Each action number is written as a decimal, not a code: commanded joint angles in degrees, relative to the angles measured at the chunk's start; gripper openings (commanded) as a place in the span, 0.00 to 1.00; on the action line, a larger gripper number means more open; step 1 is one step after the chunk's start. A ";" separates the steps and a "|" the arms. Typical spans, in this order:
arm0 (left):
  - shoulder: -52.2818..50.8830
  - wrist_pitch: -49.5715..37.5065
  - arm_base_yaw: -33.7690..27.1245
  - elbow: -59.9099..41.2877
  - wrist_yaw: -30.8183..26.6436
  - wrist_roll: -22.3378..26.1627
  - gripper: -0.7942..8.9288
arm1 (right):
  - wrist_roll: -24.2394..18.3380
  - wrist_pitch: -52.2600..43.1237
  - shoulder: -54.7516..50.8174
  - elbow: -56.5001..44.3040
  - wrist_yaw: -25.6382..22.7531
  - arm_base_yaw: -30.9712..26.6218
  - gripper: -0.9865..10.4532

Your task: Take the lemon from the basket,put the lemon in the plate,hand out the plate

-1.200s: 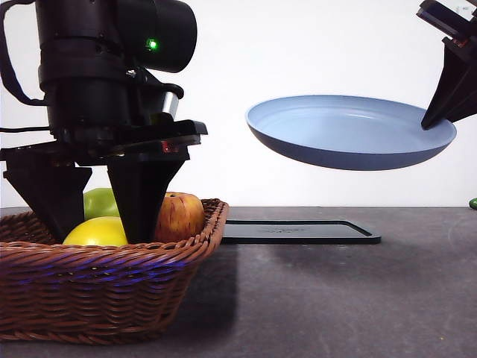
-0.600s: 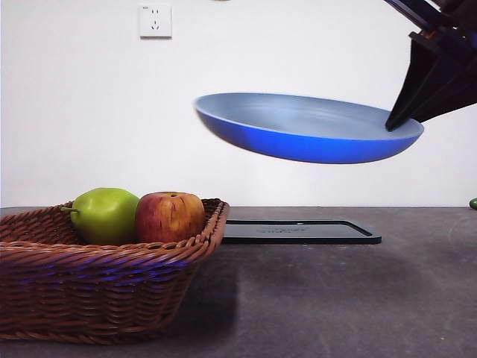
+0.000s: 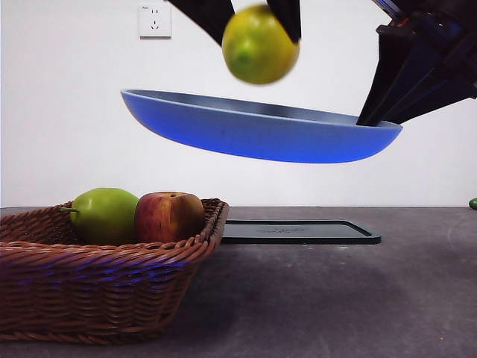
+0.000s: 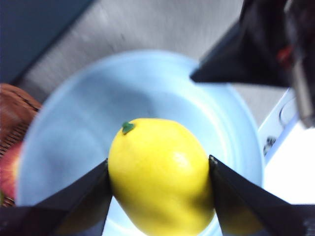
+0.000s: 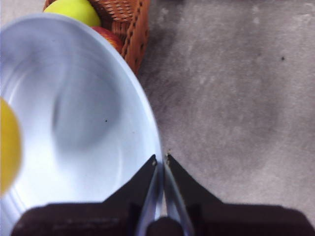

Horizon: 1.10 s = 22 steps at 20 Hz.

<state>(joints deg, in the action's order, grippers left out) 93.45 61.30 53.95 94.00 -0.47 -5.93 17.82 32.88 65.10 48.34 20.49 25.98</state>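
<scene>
The left gripper [image 4: 160, 169] had its two black jaws pressed on the sides of the smooth yellow oval lemon [image 3: 258, 43], so the lemon was held tight and hung in the air. In the front view the lemon was high up, just above the round blue-grey plate [image 3: 253, 134] and not touching it. The left wrist view showed the lemon [image 4: 160, 177] right over the middle of the plate [image 4: 74, 132]. The right gripper [image 5: 161, 162] had its jaws nearly closed, pinching the thin rim of the plate [image 5: 74, 123] on the right side and holding the whole plate up above the dark grey table [image 3: 335, 298]. The plate looked a little tilted, with its left side higher than its right. Down on the left, the wide brown woven wicker basket [image 3: 97, 283] sat on the table with a bright green pear [image 3: 104, 215] and a red and yellow apple [image 3: 169, 216] inside. A flat black tray [image 3: 298, 231] lay farther back. The next step was likely to set the lemon down in the plate. If it were dropped from too high, the round lemon could bounce or roll across the plate and over the low rim. The plate was held only at one edge, so the added weight could tip it or make it slip out of the jaws.
</scene>
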 commanded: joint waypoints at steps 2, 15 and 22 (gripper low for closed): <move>2.27 0.02 0.90 0.92 -0.24 2.29 0.27 | 0.76 -0.72 0.61 1.25 0.20 0.28 0.09; 5.99 -1.22 1.88 0.92 0.48 1.07 0.49 | 0.24 -0.96 0.61 1.73 0.15 0.28 0.09; 5.35 0.20 1.99 0.94 0.85 -0.31 0.50 | 0.11 -1.14 0.61 1.73 0.15 -0.07 0.09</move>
<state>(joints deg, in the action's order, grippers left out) 98.76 61.69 55.27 93.86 0.30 -5.63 17.78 32.88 65.19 48.64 20.34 25.74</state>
